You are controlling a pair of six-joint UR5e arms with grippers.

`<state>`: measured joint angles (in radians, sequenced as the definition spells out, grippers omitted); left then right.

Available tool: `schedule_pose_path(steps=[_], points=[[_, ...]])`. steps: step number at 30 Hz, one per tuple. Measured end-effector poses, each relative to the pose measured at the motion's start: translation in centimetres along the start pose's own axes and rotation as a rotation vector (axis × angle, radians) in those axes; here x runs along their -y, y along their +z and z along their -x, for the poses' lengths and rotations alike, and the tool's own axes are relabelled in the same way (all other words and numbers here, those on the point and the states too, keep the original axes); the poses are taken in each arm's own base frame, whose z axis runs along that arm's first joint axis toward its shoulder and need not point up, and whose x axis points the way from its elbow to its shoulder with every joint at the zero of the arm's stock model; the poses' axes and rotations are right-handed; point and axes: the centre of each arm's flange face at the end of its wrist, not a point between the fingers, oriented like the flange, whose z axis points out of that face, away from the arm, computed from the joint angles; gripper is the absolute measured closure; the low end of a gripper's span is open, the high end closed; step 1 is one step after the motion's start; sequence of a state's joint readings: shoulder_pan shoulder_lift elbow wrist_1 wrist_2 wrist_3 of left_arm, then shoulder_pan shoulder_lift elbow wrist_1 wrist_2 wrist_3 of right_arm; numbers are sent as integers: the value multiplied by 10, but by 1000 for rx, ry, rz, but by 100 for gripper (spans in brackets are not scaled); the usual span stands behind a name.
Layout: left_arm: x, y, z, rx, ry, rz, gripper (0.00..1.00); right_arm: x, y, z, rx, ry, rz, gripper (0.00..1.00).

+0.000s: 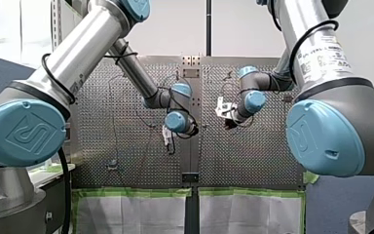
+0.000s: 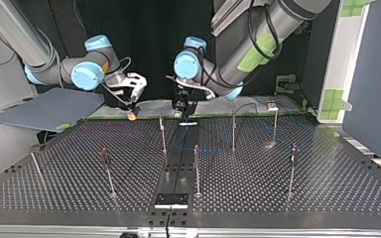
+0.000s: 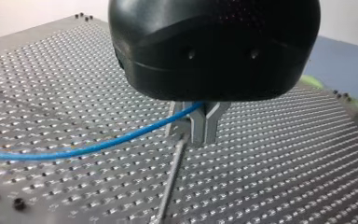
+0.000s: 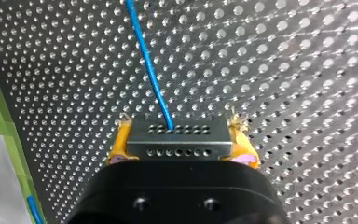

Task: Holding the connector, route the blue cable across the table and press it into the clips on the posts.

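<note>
In the right wrist view, the yellow pads of my right gripper (image 4: 181, 141) are shut on a grey metal connector (image 4: 177, 133). The blue cable (image 4: 149, 70) leaves its face and runs ahead over the perforated table. My left gripper (image 3: 197, 133), black with metal fingers, is shut on the blue cable (image 3: 98, 145), which trails off to one side just above the plate. A thin post (image 3: 170, 182) stands with its top right at those fingertips. In the top view my left gripper (image 2: 181, 105) and right gripper (image 2: 132, 114) both hover near the table's far edge.
Several thin posts rise from the table, among them post (image 2: 162, 133), post (image 2: 197, 168) and post (image 2: 233, 131). A loose loop of blue cable (image 2: 297, 141) lies at the top view's right. A black plate (image 2: 171, 200) sits at the near edge.
</note>
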<state>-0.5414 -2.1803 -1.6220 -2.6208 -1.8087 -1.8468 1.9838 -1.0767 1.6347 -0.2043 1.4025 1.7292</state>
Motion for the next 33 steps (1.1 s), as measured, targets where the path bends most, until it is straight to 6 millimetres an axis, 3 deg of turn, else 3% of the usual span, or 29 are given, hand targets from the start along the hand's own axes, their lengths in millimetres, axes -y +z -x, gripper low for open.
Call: schedule_pose_path(steps=[9,20,29,33], points=[[-14,16,14,9,-11,-2,100,-11,10,-4,-14,4,9,100],[-14,41,-4,-42,-14,-11,100,-21,14,-14,-30,10,17,100],[-20,62,17,-4,-34,2,100,-33,16,-15,-38,17,35,100],[-25,69,15,-4,-38,-5,100,-42,21,-13,-37,21,43,100]])
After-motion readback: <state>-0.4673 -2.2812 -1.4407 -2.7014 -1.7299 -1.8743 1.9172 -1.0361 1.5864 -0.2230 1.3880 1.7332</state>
